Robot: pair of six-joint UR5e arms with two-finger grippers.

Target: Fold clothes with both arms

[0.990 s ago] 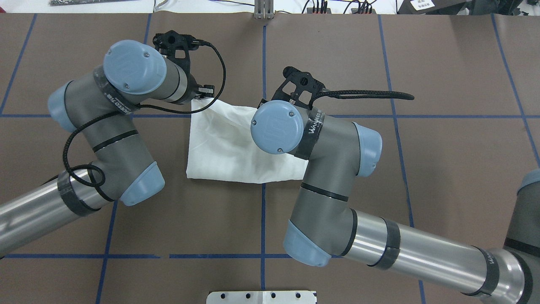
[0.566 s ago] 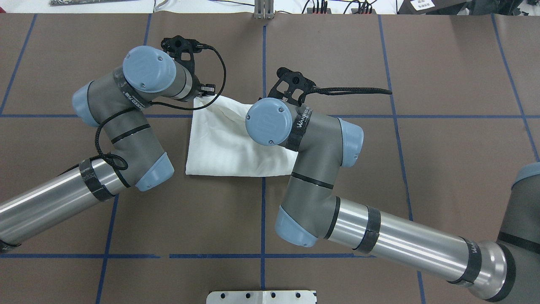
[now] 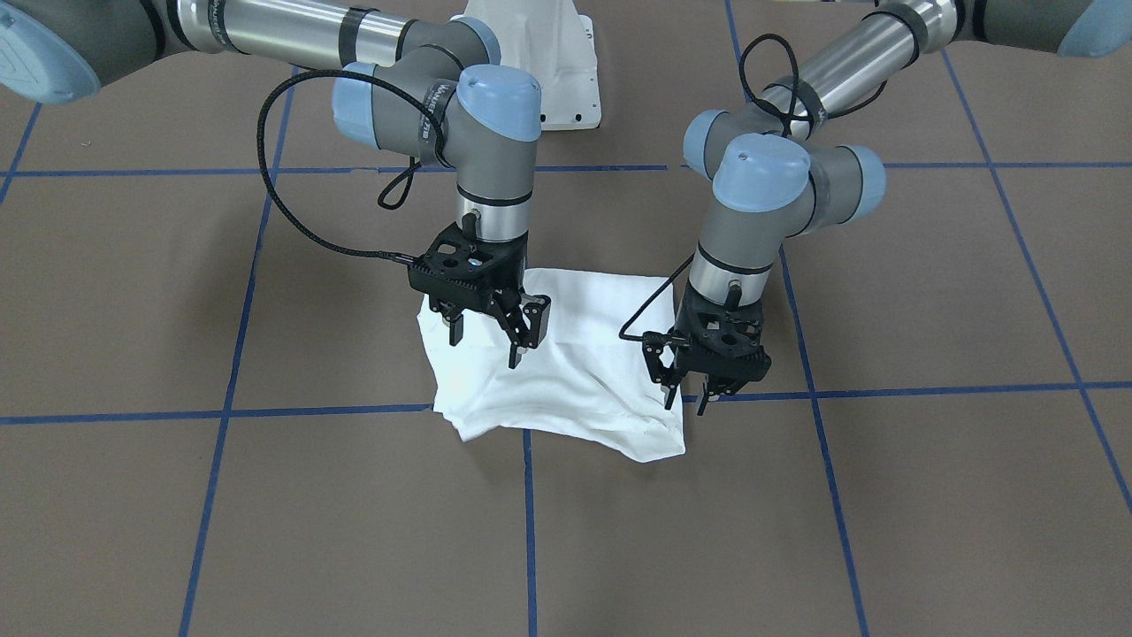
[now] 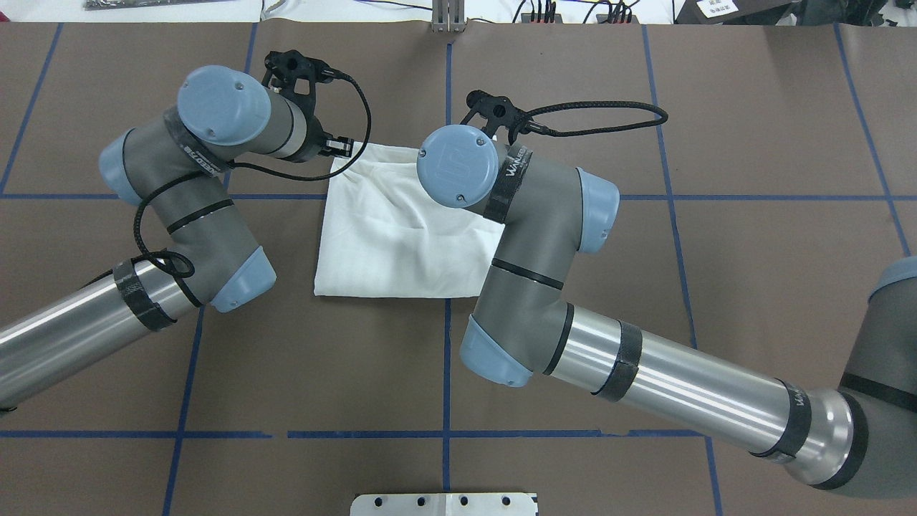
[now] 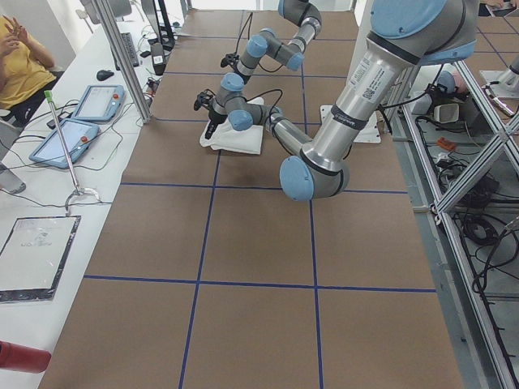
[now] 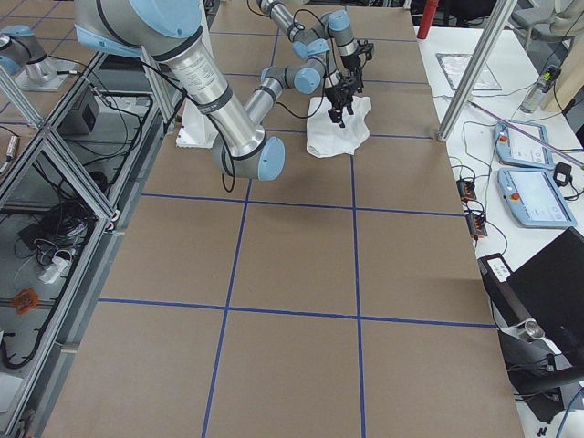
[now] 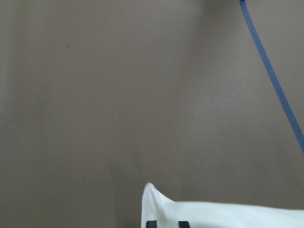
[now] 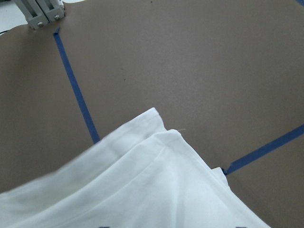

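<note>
2 arms reach out from the robot's edge of the brown desk point(image 4: 752, 287), each bent so that its gripper points down at the far side of the shirt.

Left arm point(image 4: 208, 215) comes in from the desk's left end. Left gripper point(image 3: 686, 405) hangs at the shirt's far left corner with its tips a little apart. From overhead the cloth there is drawn up to a point at the gripper. The left wrist view shows a peak of white cloth right at the 2 black tips, which are letting go of that corner. 1 black cable point(image 4: 358, 115) loops out from this wrist.

1 white shirt point(image 4: 387, 244) lies folded into a rough rectangle, about midway between the desk's 2 ends and nearer the far edge than the robot's edge. It covers a crossing of 2 blue tape lines point(image 4: 448, 86). Its side toward the robot is straight and flat; its far side is creased and bulges.

Right arm point(image 4: 530, 287) holds its wrist over the shirt's far right part and hides its gripper from overhead. In the front view the right gripper point(image 3: 484, 351) is over that part, 2 fingers apart above the white cloth, gripping nothing. Its wrist view shows the shirt's layered corner just ahead.
</note>
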